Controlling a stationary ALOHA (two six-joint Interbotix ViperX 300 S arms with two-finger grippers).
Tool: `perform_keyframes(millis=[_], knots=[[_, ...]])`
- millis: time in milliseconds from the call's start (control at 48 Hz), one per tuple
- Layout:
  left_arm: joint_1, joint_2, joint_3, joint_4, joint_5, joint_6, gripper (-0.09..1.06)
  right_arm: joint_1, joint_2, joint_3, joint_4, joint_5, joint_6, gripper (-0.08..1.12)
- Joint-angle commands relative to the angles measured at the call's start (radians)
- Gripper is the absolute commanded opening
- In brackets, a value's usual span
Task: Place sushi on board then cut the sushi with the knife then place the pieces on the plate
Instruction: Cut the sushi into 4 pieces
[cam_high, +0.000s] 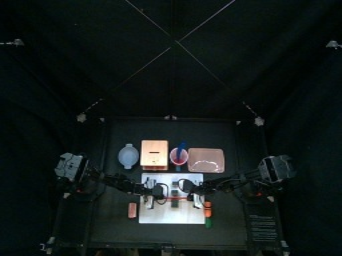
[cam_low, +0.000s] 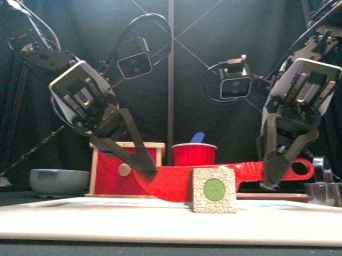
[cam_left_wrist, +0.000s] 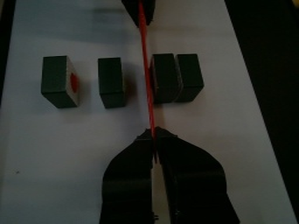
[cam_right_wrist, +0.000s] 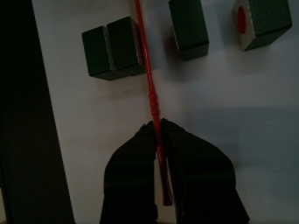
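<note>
Black left gripper (cam_left_wrist: 149, 136): jaws narrow, pinching one end of knife (cam_left_wrist: 149, 79).
Loose pieces (cam_left_wrist: 111, 81): two, apart from each other, standing on board (cam_left_wrist: 70, 149) on one side of the blade.
Knife: spans the sushi between both grippers, just beside the pair (cam_left_wrist: 176, 77).
Pair: two blocks touching, likely the one cut left.
Right gripper (cam_right_wrist: 156, 127): jaws narrow, gripping the other knife end.
Step tip: set the blade on the pair's seam. Keep both ends level and press down together. An uneven push would probably tilt the blade or shove the blocks sideways.
Plate (cam_high: 206, 158): behind the board, to the right, well apart from the pieces.
Knife material: thin red plastic strip, may flex.
Sushi material: dark green square-edged blocks. The front view shows a green centre in a speckled pale face, and one end piece has a red centre.
Board material: flat, white, smooth, so the blocks could slide.
</note>
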Motion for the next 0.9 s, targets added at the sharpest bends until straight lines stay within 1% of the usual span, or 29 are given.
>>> perform_keyframes(millis=[21,104,167,292,375,438,500,562,667,729,896], knots=[[-0.008,-0.035,-0.017,0.000,-0.005,0.008,0.39,-0.008,-0.034,-0.012,-0.005,-0.003,0.003,0.32],[-0.003,-0.052,-0.018,0.003,-0.005,0.009,0.39,-0.009,-0.055,-0.012,-0.009,0.002,0.002,0.33],[-0.003,-0.069,-0.017,0.014,-0.003,0.011,0.39,-0.011,-0.081,-0.012,-0.025,0.011,0.002,0.33],[0.000,-0.112,-0.012,0.055,-0.005,0.009,0.38,-0.018,-0.133,-0.012,-0.040,0.020,0.003,0.33],[-0.003,-0.137,-0.009,0.071,-0.005,0.008,0.38,-0.018,-0.163,-0.009,-0.040,0.020,0.003,0.32],[-0.009,-0.149,-0.008,0.075,-0.005,0.008,0.39,-0.012,-0.176,-0.006,-0.038,0.020,0.003,0.33],[-0.020,-0.152,-0.005,0.075,-0.005,0.008,0.38,-0.009,-0.184,-0.003,-0.032,0.021,0.005,0.32],[-0.038,-0.149,-0.005,0.074,-0.005,0.006,0.39,-0.006,-0.184,-0.003,-0.023,0.021,0.005,0.32],[-0.054,-0.137,-0.005,0.072,-0.008,0.003,0.39,0.011,-0.179,-0.002,-0.008,0.020,0.005,0.33],[-0.057,-0.127,-0.006,0.071,-0.008,0.000,0.39,0.017,-0.175,0.000,-0.003,0.018,0.003,0.32],[-0.058,-0.101,-0.009,0.052,-0.009,0.002,0.39,0.025,-0.167,0.006,0.006,0.015,0.005,0.33]])
